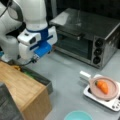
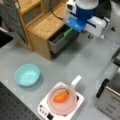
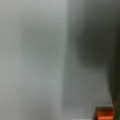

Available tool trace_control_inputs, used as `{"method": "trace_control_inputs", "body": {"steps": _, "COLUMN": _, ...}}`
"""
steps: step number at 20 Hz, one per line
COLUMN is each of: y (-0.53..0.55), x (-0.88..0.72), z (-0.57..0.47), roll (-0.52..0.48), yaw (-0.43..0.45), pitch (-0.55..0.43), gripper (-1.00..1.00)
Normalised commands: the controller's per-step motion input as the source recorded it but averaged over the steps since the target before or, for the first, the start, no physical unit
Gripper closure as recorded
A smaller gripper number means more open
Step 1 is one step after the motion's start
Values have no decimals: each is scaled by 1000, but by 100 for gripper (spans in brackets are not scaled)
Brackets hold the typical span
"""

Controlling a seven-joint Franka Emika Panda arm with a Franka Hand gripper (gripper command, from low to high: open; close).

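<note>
Drawer, grey metal and pulled open (image 2: 61, 40), juts from the light wooden cabinet (image 2: 46, 25) at upper left of a front view; in a front view (image 1: 41, 78) it sits at lower left. A green item (image 2: 67, 31) lies inside it (its shape is unclear). No readable writing shows anywhere. The drawer's long axis runs diagonally, its front facing the grey table (image 2: 82, 62). The white and blue gripper (image 2: 83, 23) hangs just above the drawer; whether its fingers are apart or closed I cannot tell. Well apart, an orange carrot (image 2: 61, 96) lies in 1 pink pan (image 2: 62, 106) on a white hob (image 2: 78, 103).
</note>
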Motion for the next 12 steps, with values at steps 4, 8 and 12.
{"method": "trace_control_inputs", "body": {"steps": 4, "y": -296, "x": -74, "z": -62, "roll": -87, "yaw": 189, "pitch": -88, "gripper": -100}}
{"method": "trace_control_inputs", "body": {"steps": 8, "y": -205, "x": -73, "z": -66, "roll": -77, "yaw": 162, "pitch": -77, "gripper": -100}}
{"method": "trace_control_inputs", "body": {"steps": 12, "y": -142, "x": -69, "z": -108, "roll": -37, "yaw": 192, "pitch": -124, "gripper": -100}}
